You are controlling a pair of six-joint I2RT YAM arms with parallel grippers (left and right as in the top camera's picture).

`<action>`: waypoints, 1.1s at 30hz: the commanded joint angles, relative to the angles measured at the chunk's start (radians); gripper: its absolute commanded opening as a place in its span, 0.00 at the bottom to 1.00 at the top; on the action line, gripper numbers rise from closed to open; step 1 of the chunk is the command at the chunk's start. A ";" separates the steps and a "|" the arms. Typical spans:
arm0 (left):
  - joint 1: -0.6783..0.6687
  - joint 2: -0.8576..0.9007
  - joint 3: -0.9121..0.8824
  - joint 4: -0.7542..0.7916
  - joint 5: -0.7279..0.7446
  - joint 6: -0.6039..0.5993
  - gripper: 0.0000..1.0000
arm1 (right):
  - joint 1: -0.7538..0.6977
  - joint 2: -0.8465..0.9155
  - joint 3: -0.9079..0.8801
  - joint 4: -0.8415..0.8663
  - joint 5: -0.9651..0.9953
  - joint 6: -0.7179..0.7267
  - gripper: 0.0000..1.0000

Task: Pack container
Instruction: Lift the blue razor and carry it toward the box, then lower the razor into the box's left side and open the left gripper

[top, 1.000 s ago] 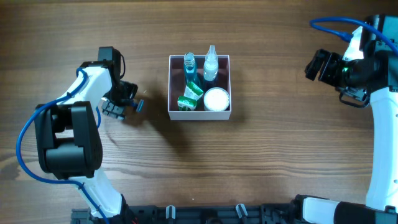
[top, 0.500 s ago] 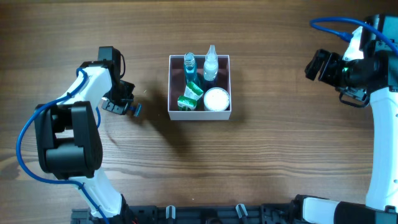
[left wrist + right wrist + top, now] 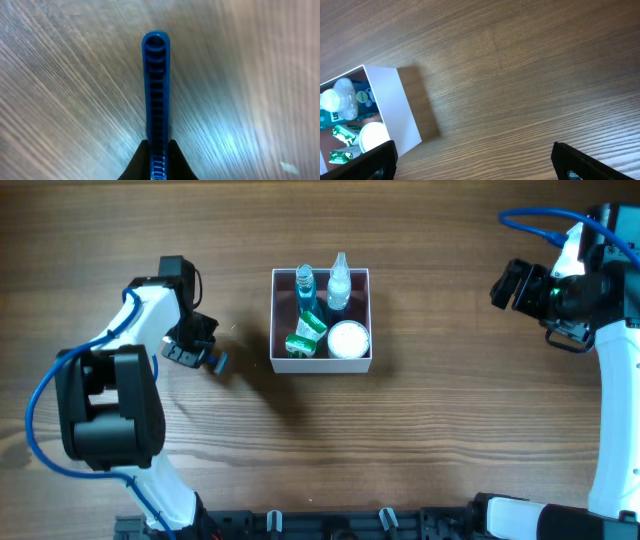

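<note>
When retreating from the filled container (image 3: 321, 363), keep the left gripper (image 3: 216, 360), pinched together on a slim blue item, off its wall; leave the right gripper (image 3: 503, 286) spread wide.

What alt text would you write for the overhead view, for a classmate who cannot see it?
A square white-walled container sits in the middle of a wooden table, holding two small bottles, green-and-white packets and a round white jar. The left gripper is just left of it, not touching; the right gripper hangs near the table's right edge.
</note>
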 commanded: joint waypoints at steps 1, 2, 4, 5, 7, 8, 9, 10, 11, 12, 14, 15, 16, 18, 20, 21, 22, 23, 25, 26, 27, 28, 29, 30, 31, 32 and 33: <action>-0.076 -0.148 0.088 0.002 0.002 0.234 0.04 | -0.002 0.011 -0.008 0.009 -0.013 -0.017 1.00; -0.107 -0.175 0.104 0.005 0.001 0.312 0.04 | -0.002 0.011 -0.008 0.010 -0.013 -0.017 1.00; -0.161 -0.211 0.125 0.009 0.001 0.448 0.04 | -0.002 0.011 -0.008 0.009 -0.013 -0.017 1.00; -0.183 -0.221 0.130 0.013 0.000 0.500 0.04 | -0.002 0.011 -0.008 0.009 -0.013 -0.017 1.00; -0.254 -0.242 0.132 0.041 -0.003 0.647 0.04 | -0.002 0.011 -0.008 0.009 -0.013 -0.016 1.00; -0.274 -0.243 0.132 0.049 -0.003 0.681 0.04 | -0.002 0.011 -0.008 0.009 -0.013 -0.016 1.00; -0.303 -0.242 0.132 0.061 -0.003 0.727 0.04 | -0.002 0.011 -0.008 0.008 -0.013 -0.017 1.00; -0.323 -0.240 0.132 0.069 -0.004 0.763 0.04 | -0.002 0.011 -0.008 0.007 -0.013 -0.016 1.00; -0.340 -0.237 0.132 0.080 -0.007 0.787 0.04 | -0.002 0.011 -0.008 0.006 -0.013 -0.017 1.00; -0.353 -0.234 0.132 0.091 -0.014 0.795 0.05 | -0.002 0.011 -0.008 0.005 -0.013 -0.016 1.00; -0.371 -0.226 0.132 0.117 -0.026 0.795 0.06 | -0.002 0.011 -0.008 0.002 -0.013 -0.017 1.00; -0.375 -0.222 0.132 0.132 -0.026 0.795 0.06 | -0.002 0.011 -0.008 0.001 -0.013 -0.017 1.00; -0.376 -0.215 0.132 0.146 -0.025 0.798 0.06 | -0.002 0.011 -0.008 0.001 -0.013 -0.017 1.00; -0.376 -0.201 0.132 0.165 -0.019 0.824 0.05 | -0.002 0.011 -0.008 0.001 -0.013 -0.016 1.00; -0.376 -0.190 0.132 0.173 -0.018 0.854 0.05 | -0.002 0.011 -0.008 0.001 -0.013 -0.017 1.00; -0.376 -0.183 0.132 0.175 -0.017 0.878 0.05 | -0.002 0.011 -0.008 0.001 -0.013 -0.017 1.00; -0.378 -0.179 0.132 0.175 -0.018 0.901 0.05 | -0.002 0.011 -0.008 0.001 -0.013 -0.017 1.00; -0.378 -0.174 0.132 0.174 -0.018 0.923 0.05 | -0.002 0.011 -0.008 0.001 -0.013 -0.017 1.00; -0.381 -0.168 0.132 0.174 -0.018 0.948 0.05 | -0.002 0.011 -0.008 0.001 -0.013 -0.016 1.00; -0.381 -0.166 0.132 0.174 -0.018 0.948 0.06 | -0.002 0.011 -0.008 0.001 -0.013 -0.017 1.00; -0.381 -0.165 0.132 0.174 -0.018 0.948 0.06 | -0.002 0.011 -0.008 0.002 -0.013 -0.017 1.00; -0.380 -0.163 0.132 0.174 -0.018 0.948 0.06 | -0.002 0.011 -0.008 0.002 -0.013 -0.017 1.00; -0.381 -0.163 0.132 0.174 -0.018 0.947 0.06 | -0.002 0.011 -0.008 0.002 -0.013 -0.017 1.00; -0.381 -0.163 0.132 0.174 -0.017 0.947 0.06 | -0.002 0.011 -0.008 0.001 -0.013 -0.017 1.00; -0.382 -0.163 0.132 0.173 -0.017 0.947 0.06 | -0.002 0.011 -0.008 0.001 -0.013 -0.017 1.00; -0.383 -0.163 0.132 0.171 -0.017 0.947 0.07 | -0.002 0.011 -0.008 0.001 -0.013 -0.017 1.00; -0.383 -0.163 0.132 0.170 -0.017 0.947 0.09 | -0.002 0.011 -0.008 0.001 -0.013 -0.017 1.00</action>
